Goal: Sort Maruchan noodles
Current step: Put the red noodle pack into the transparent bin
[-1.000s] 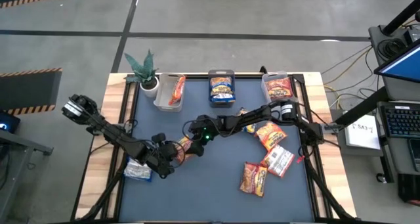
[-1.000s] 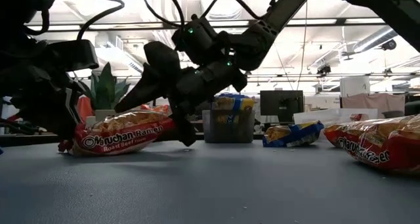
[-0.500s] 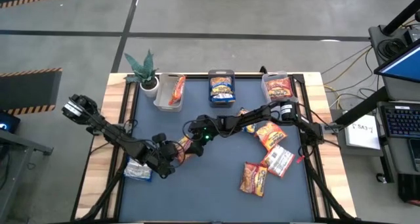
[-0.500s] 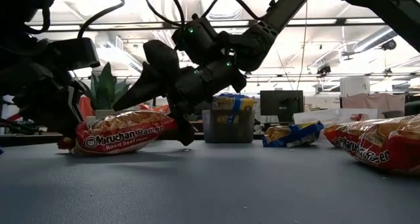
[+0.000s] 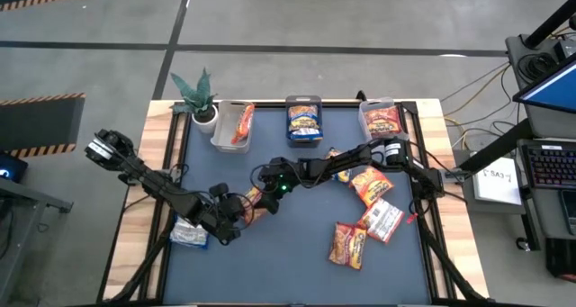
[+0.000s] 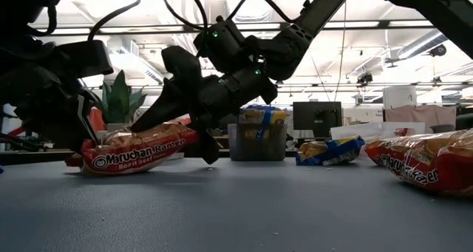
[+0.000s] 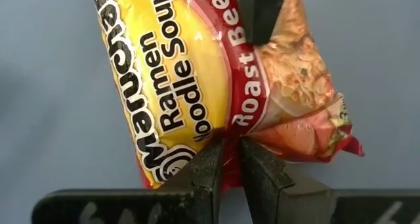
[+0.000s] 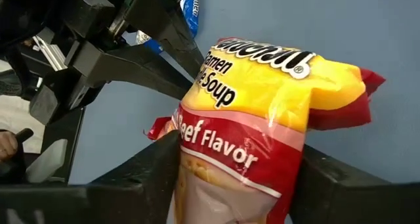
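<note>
The crinkly red-and-yellow plastic roast-beef ramen packet (image 7: pixel 216 79), light and brittle inside, is pinched at 1 end seam by the left gripper (image 7: pixel 231 159) and bracketed by the spread right gripper (image 8: pixel 236 178).

- High view looks straight down on the whole table (image 5: pixel 297 262).
- Low view sits at tabletop height, facing level toward the bins (image 6: pixel 259 141) at 12 o'clock.
- Both wrist views look close along their fingers, sharing one roast beef packet (image 7: pixel 216 73).
</note>
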You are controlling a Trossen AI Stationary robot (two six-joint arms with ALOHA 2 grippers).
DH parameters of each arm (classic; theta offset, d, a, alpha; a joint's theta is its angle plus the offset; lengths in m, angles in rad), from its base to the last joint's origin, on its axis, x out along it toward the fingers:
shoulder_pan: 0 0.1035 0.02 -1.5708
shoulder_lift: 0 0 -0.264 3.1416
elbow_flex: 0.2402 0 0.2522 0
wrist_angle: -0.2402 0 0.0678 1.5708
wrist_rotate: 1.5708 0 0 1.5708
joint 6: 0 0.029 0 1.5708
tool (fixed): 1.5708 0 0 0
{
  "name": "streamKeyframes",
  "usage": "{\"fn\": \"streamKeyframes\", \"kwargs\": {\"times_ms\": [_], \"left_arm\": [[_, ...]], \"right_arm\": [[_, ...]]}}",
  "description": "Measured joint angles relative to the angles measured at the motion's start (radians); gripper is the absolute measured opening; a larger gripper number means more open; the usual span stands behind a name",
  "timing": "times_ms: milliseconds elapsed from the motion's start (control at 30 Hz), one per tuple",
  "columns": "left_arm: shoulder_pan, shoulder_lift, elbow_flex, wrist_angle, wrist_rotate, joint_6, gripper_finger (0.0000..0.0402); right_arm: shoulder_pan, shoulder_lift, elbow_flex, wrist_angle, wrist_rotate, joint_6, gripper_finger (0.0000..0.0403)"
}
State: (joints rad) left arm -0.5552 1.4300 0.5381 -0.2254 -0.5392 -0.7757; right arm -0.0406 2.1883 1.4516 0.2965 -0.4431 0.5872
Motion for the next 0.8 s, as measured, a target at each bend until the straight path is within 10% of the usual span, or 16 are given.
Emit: {"fn": "streamKeyframes", "kwargs": {"times_ms": [400,800], "left_arm": [[0.000,0.000,0.001,0.013,0.000,-0.024,0.0044],[0.000,-0.001,0.103,-0.088,0.006,0.080,0.0133]], "right_arm": [[0.000,0.000,0.000,0.000,-0.002,-0.014,0.0193],[-0.005,-0.002,0.000,-0.004,-0.012,-0.026,0.0192]]}}
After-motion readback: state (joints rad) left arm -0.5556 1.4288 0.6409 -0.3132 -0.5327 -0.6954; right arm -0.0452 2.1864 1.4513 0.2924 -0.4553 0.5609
